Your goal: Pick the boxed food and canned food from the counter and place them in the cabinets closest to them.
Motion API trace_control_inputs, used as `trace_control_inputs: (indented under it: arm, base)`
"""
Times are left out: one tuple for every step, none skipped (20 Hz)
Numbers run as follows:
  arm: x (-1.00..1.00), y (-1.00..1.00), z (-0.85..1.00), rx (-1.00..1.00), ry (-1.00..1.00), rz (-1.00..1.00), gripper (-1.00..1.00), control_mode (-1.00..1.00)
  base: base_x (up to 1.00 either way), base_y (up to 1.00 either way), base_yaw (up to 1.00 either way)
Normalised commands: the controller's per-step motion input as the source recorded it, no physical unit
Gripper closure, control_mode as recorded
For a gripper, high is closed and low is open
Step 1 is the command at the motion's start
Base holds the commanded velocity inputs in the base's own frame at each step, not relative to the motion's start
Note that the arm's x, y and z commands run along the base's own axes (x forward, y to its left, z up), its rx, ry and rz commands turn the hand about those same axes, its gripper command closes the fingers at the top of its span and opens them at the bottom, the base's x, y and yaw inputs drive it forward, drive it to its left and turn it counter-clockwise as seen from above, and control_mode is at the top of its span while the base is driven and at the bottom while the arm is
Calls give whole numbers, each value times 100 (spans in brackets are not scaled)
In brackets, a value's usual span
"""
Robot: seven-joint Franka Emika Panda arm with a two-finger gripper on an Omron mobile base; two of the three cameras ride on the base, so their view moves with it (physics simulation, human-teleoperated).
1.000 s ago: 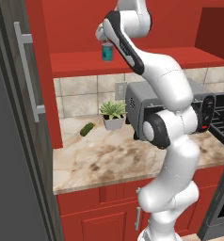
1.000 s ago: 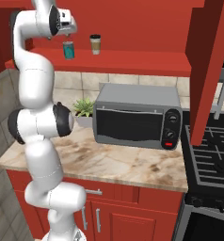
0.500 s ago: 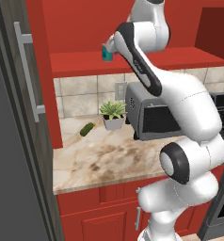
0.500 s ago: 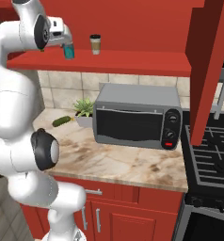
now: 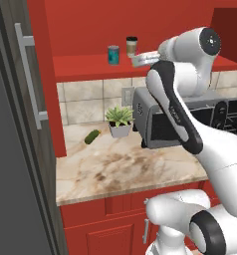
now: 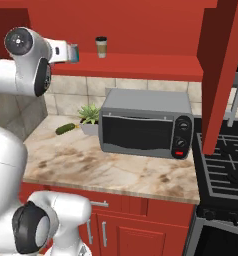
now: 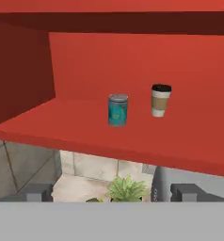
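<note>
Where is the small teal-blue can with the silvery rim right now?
The teal-blue can stands upright on the open red shelf, just left of the tan dark-lidded paper cup in the hand view, apart from the open gripper.

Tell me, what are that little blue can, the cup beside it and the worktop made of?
The canned food looks like metal: silvery top rim, teal printed side. The paper cup seems tan card with a dark, probably plastic lid. The counter looks like polished beige stone, brown-veined.
</note>
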Motion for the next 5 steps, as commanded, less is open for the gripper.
trace_control_inputs:
  arm:
    - [-78, -22, 1, 13, -37, -2, -100, -100]
    - [-79, -20, 4, 12, -37, -2, -100, -100]
    - [-83, -18, 9, 10, -38, -1, -100, -100]
    - [-87, -9, 17, 6, -41, 0, -100, -100]
    - [-74, -13, 21, 6, -41, -1, -100, -100]
  base:
    - [0, 0, 0]
    - [0, 0, 0]
    - [0, 0, 0]
    - [0, 0, 0]
    - [0, 0, 0]
